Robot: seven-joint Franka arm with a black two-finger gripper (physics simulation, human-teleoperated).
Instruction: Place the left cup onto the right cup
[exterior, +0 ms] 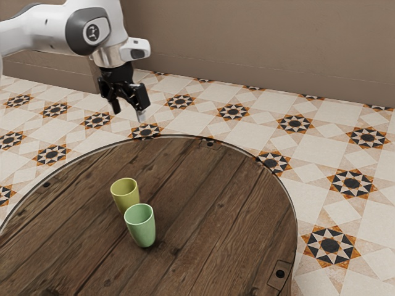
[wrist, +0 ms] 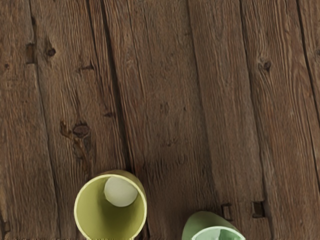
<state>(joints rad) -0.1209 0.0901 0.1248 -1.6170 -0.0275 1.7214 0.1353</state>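
Two cups — olive cup (exterior: 124,194), green cup (exterior: 140,225) — sit well apart from spread jaws.

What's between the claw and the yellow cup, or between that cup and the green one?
Nothing visible. The claw hangs open high above the table, with only air between it and the yellow cup. The green cup stands upright close beside that one, with nothing between them.
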